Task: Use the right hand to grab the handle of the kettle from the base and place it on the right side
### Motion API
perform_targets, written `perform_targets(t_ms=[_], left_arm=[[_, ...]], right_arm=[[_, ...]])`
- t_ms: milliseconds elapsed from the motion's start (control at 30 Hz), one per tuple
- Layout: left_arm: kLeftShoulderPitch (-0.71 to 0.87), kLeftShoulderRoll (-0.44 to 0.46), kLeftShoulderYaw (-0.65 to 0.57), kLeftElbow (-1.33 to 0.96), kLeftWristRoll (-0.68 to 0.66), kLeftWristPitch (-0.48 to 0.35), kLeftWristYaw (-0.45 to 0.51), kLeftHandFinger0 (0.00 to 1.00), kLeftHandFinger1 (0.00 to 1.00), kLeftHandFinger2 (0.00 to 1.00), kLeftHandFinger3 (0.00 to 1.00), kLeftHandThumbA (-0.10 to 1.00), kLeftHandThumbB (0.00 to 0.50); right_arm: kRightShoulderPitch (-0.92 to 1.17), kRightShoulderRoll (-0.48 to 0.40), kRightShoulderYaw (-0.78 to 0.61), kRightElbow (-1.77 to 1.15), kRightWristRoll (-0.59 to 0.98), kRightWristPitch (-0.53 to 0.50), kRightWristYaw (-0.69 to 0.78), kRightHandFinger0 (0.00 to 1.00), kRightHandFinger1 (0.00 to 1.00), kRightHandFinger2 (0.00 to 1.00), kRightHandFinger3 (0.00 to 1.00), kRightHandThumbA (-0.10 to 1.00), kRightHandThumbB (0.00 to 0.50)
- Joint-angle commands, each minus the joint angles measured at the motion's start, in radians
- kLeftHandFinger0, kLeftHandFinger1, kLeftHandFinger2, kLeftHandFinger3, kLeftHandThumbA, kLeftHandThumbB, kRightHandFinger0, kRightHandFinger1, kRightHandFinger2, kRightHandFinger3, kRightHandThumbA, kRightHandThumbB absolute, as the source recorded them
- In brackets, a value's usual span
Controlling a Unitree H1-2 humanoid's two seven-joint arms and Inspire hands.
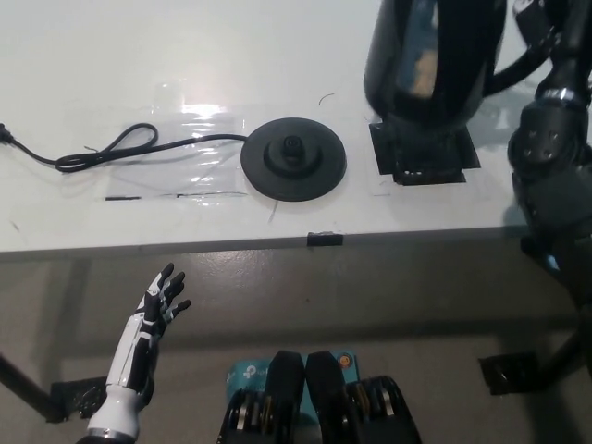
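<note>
The black kettle (435,55) stands upright at the table's far right, over a black taped square (427,166); whether it touches the square cannot be told. Its handle (518,69) points right. My black right hand (553,37) is closed around the handle at the picture's top right edge, partly cut off. The round black base (293,159) lies bare in the middle of the table, left of the kettle. My white left hand (159,301) rests low at the left, below the table edge, open with fingers spread.
A black power cord (111,148) runs left from the base across a clear taped sheet (199,171). A small black tab (324,240) sits on the white table's front edge (185,244). My right forearm (555,176) hangs over the table's right corner.
</note>
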Motion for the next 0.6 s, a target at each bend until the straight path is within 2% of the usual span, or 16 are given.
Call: perform_targets(t_ms=[0,133,200,300,367,500,533,567], left_arm=[[-0.008,0.014,-0.001,-0.022,0.008,-0.023,-0.009,0.93,1.00,1.00,1.00,1.00,0.486],[-0.006,0.015,-0.002,-0.013,-0.002,-0.033,-0.017,0.93,1.00,1.00,1.00,1.00,0.500],[-0.003,0.015,-0.001,-0.014,-0.010,-0.035,-0.022,0.93,1.00,1.00,1.00,1.00,0.494],[0.005,0.015,-0.002,-0.020,-0.002,-0.032,-0.018,0.93,1.00,1.00,1.00,1.00,0.500],[0.007,0.016,-0.002,-0.021,-0.002,-0.037,-0.018,0.93,1.00,1.00,1.00,1.00,0.495],[0.009,0.014,-0.002,-0.028,-0.012,-0.027,-0.023,0.93,1.00,1.00,1.00,1.00,0.499],[0.007,0.014,-0.001,-0.024,-0.010,-0.036,-0.021,0.93,1.00,1.00,1.00,1.00,0.497],[0.006,0.016,-0.001,-0.024,-0.011,-0.037,-0.023,0.93,1.00,1.00,1.00,1.00,0.495]], right_arm=[[-0.065,-0.024,0.031,-0.024,-0.013,-0.094,-0.078,0.00,0.05,0.54,0.56,-0.10,0.107],[-0.047,-0.021,0.066,-0.019,-0.006,-0.094,-0.099,0.00,0.02,0.51,0.55,-0.10,0.083],[-0.042,-0.016,0.073,-0.010,-0.004,-0.094,-0.105,0.00,0.04,0.54,0.58,-0.10,0.089],[-0.028,-0.009,0.087,0.000,-0.002,-0.094,-0.117,0.00,0.04,0.53,0.57,-0.10,0.067],[-0.022,0.000,0.082,0.010,0.007,-0.094,-0.118,0.00,0.04,0.52,0.56,-0.10,0.072],[-0.002,0.001,0.099,0.032,-0.021,-0.094,-0.166,0.00,0.05,0.52,0.58,-0.10,0.119],[0.008,-0.001,0.105,0.021,-0.014,-0.094,-0.162,0.00,0.09,0.54,0.61,-0.10,0.137],[0.020,-0.006,0.116,0.015,-0.019,-0.094,-0.156,0.15,0.24,0.64,0.68,0.00,0.180]])
